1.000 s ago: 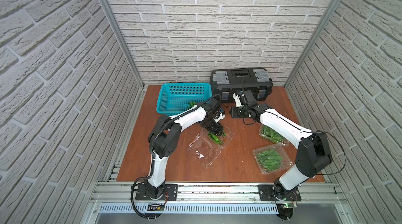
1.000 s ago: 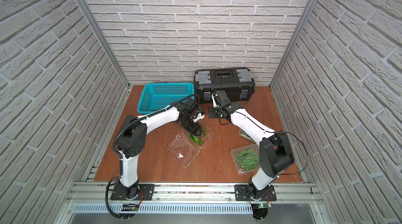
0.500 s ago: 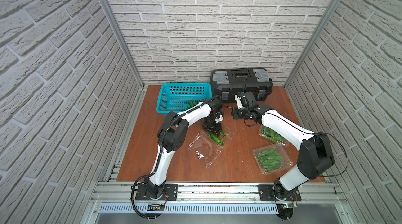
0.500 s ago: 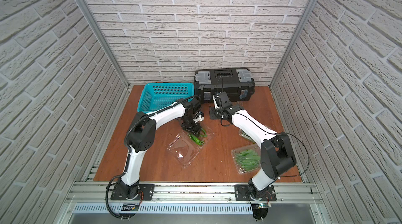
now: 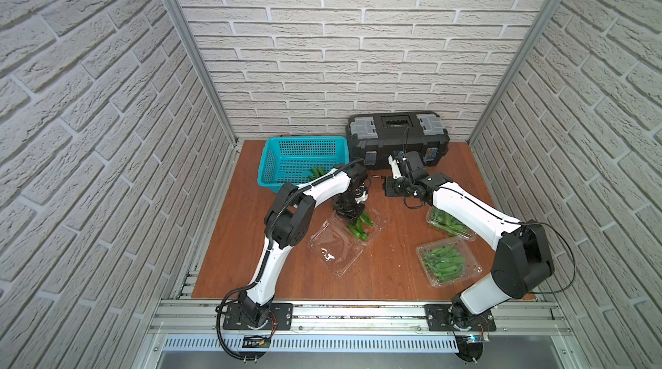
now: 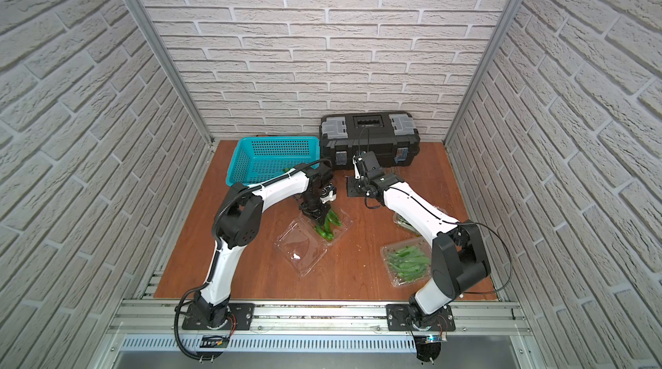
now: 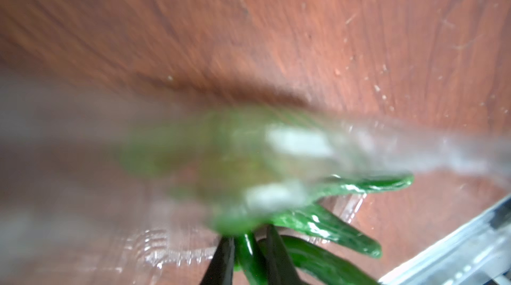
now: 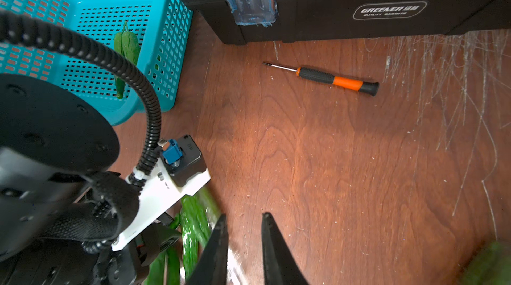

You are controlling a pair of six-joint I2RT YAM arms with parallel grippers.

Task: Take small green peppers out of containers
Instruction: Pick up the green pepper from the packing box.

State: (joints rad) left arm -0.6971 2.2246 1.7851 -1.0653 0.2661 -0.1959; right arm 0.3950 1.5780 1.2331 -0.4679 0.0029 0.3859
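An open clear container (image 5: 335, 251) lies mid-table, with a few small green peppers (image 5: 360, 225) in its far half. My left gripper (image 5: 353, 218) reaches down into that half. In the left wrist view the left gripper (image 7: 249, 235) is shut on one small green pepper (image 7: 250, 258), with other peppers (image 7: 326, 225) beside it. My right gripper (image 8: 244, 216) hovers just past the container's far corner, its jaws a little apart with bare wood between the tips. Two more containers (image 5: 447, 261) (image 5: 449, 222) full of peppers sit at the right, one partly under the right arm.
A teal basket (image 5: 304, 140) at the back left holds a few peppers (image 8: 127, 48). A black toolbox (image 5: 397, 134) stands against the back wall. A small orange-and-black screwdriver (image 8: 331, 79) lies in front of it. Brick walls close in three sides.
My left gripper has closed on a pepper in the open container, and the left arm's elbow has swung to the right. The right arm has barely moved.
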